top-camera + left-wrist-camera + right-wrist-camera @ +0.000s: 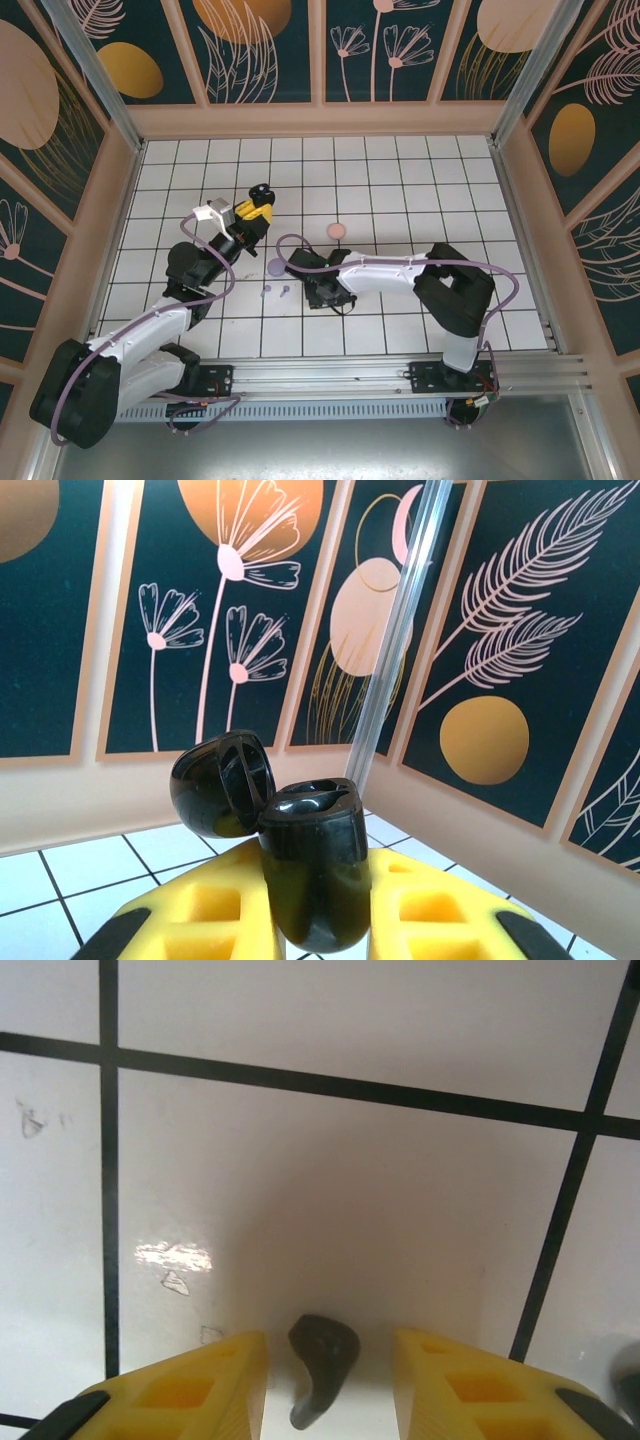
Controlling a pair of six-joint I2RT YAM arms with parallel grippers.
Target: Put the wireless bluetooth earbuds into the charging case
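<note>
My left gripper (315, 905) is shut on a glossy black charging case (312, 865), held upright above the tiles with its lid (222, 783) swung open to the left. From above, the black charging case (261, 193) sits at the tip of the left gripper (254, 210). A black earbud (320, 1365) lies on a white tile between the yellow fingers (190, 1390) of my right gripper (330, 1360), which is open with a gap on each side. In the top view the right gripper (322, 293) points down at the floor. Two lilac earbuds (275, 291) lie just left of it.
A lilac round case (277, 267) rests on the tiles between the two grippers. A pale pink round case (336, 230) lies farther back. A dark blurred shape (628, 1385) shows at the right wrist view's lower right edge. Patterned walls enclose the tiled floor (420, 190).
</note>
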